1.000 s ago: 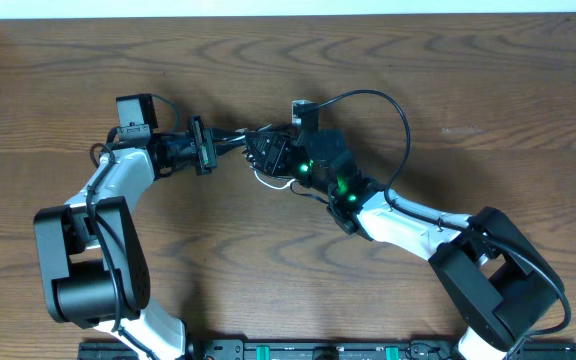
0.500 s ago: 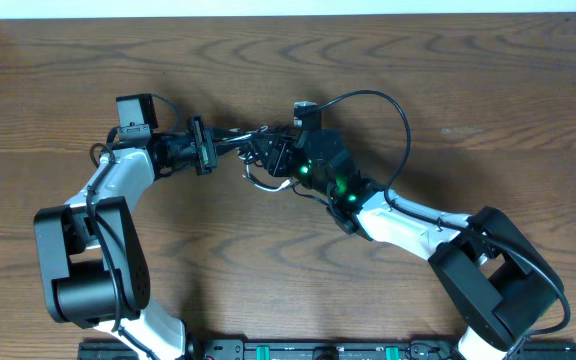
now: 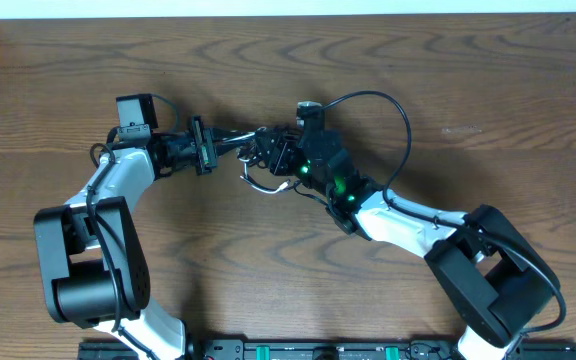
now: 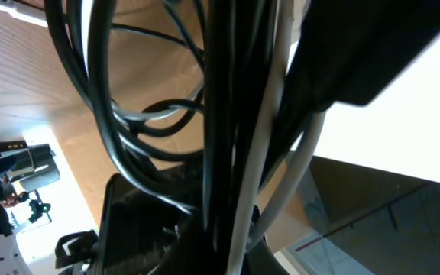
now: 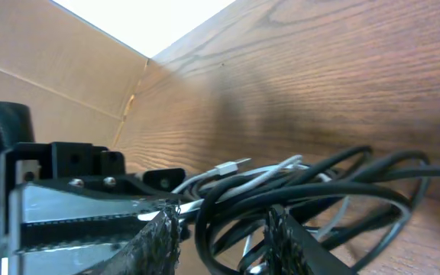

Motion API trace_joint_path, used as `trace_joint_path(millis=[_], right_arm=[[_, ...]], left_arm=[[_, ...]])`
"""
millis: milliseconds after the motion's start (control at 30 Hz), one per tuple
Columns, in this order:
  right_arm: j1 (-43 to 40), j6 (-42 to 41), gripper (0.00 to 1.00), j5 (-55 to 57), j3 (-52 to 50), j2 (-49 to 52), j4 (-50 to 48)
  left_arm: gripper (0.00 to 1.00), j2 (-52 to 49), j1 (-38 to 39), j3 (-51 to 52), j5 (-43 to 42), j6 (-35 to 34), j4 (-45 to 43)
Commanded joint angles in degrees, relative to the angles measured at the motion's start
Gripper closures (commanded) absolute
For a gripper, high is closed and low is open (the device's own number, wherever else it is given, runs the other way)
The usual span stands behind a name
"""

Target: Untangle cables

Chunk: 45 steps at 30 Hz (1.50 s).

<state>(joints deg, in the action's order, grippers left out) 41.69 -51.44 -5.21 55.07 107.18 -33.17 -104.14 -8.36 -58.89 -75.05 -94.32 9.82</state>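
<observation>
Black and white cables [image 4: 228, 92] bunch between both jaws: left gripper [image 3: 243, 140] pinched on them, right gripper [image 5: 224, 229] narrowly parted; bare wooden table [image 3: 468, 80] all round.

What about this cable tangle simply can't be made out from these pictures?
Right wrist: loops of the black cable, cut off by the right edge.
Overhead: how it crosses the white cable; too small, partly under the right gripper.
Left wrist: whether the left gripper grips; close, blurred cables fill the view.
</observation>
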Motion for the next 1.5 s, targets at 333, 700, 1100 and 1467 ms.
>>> trace_joint_path(millis=[333,700,1100,1467], right_arm=[[-5.75,3.32,0.83,-6.05,0.33,-0.48,7.56],[-9.97,3.34,0.85,-10.45,0.33,-2.29,14.78],[-9.99,-0.17,0.75,-23.06,0.33,-2.36,13.79],[-6.4,-1.18,0.75,-16.28,0.33,-2.32,10.78]], left_arm=[[0.92,0.96,0.07,-0.15,-2.25,0.15,-0.11],[0.92,0.96,0.09,-0.15,-2.23,0.17,-0.11],[0.92,0.96,0.07,-0.15,-2.21,0.17,-0.11],[0.92,0.96,0.09,-0.15,-1.6,0.17,-0.11]])
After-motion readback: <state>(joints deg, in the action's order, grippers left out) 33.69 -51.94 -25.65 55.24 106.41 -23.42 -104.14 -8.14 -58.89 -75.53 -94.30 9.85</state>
